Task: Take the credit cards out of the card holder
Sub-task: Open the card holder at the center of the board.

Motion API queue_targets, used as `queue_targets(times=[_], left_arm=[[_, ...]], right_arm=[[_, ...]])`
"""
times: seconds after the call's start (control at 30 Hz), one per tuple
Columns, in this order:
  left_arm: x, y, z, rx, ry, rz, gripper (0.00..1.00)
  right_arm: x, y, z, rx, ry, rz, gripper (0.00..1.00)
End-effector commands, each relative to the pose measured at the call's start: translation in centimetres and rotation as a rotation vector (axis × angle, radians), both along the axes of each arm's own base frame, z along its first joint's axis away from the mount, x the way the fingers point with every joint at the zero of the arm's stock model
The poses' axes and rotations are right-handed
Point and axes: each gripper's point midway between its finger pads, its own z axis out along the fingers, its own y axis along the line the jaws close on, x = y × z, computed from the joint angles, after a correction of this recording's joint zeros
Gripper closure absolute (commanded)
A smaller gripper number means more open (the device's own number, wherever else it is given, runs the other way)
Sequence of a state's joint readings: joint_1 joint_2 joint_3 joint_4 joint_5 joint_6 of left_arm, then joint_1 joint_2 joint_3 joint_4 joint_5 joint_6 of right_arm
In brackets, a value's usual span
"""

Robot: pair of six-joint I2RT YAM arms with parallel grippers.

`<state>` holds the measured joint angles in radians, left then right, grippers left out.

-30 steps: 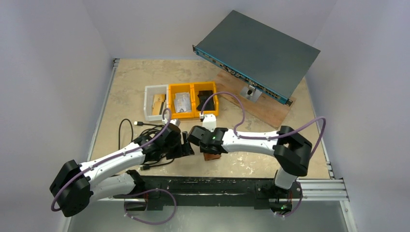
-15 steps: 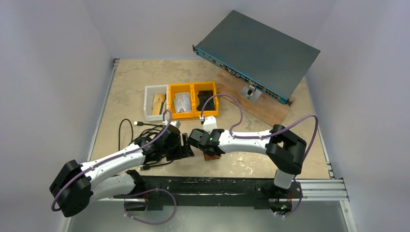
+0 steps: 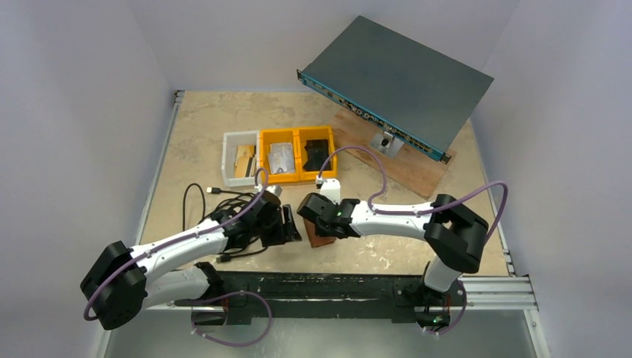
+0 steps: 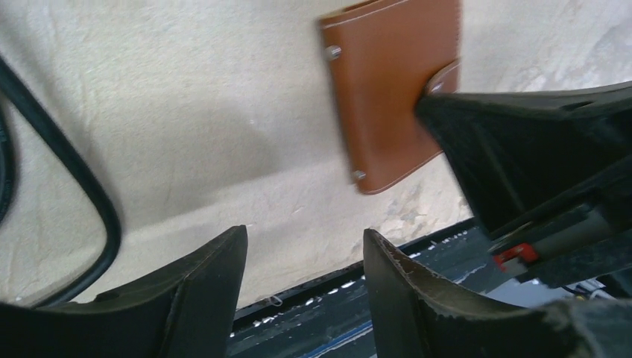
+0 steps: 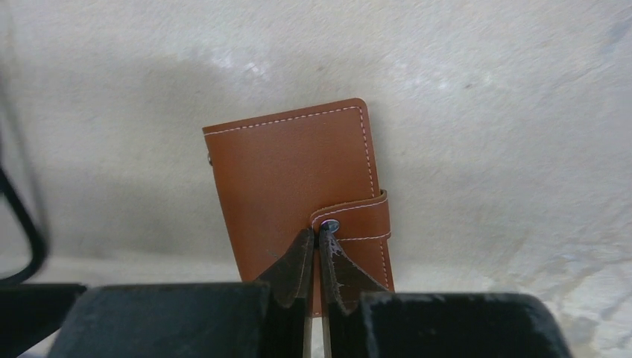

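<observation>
The brown card holder (image 5: 291, 164) lies closed on the table, its strap (image 5: 361, 220) snapped over the front. It also shows in the left wrist view (image 4: 391, 89) and, partly hidden under my right wrist, in the top view (image 3: 322, 240). My right gripper (image 5: 317, 235) is shut, its tips against the strap's end by the metal snap. I cannot tell if it pinches the strap. My left gripper (image 4: 305, 253) is open and empty, just left of the holder (image 3: 289, 226). No credit cards show at the holder.
A white bin (image 3: 229, 153) holds tan flat pieces. Two yellow bins (image 3: 296, 134) hold a grey piece and a black object. A black cable (image 3: 195, 201) lies left of my left gripper. A network switch (image 3: 395, 82) leans on a wooden board at the back right.
My right wrist has shifted slightly to the right over the holder and its elbow has swung out. My left gripper has edged right, closer to the holder.
</observation>
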<state>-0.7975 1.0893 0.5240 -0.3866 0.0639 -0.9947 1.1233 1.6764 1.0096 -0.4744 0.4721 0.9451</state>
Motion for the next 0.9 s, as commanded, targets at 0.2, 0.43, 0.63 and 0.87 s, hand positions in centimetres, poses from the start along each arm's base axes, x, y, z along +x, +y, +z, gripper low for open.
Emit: queue_targets(times=[0.2,0.43,0.63,0.87], left_arm=[[4.1,-5.4,5.1,-0.245,-0.084,0.017,0.72],[4.3,-6.8,2.1,-0.282,0.001,0.021,1.0],[3.0,-5.4,-2.6,-0.157,0.134,0.062,1.0],[1.9,-1.3,-5.7,0.087,0.194,0.126,1.0]], right_arm=[[-2.9,3.5,2.0,0.345,0.132,-0.05,1.0],[-3.3,3.1,1.8,0.397,0.137,-0.086,1.0],[-3.1,3.1,1.9,0.396,0.133,-0.086,1.0],[-2.6,1.1,2.7,0.359,0.099,-0.113,1.0]])
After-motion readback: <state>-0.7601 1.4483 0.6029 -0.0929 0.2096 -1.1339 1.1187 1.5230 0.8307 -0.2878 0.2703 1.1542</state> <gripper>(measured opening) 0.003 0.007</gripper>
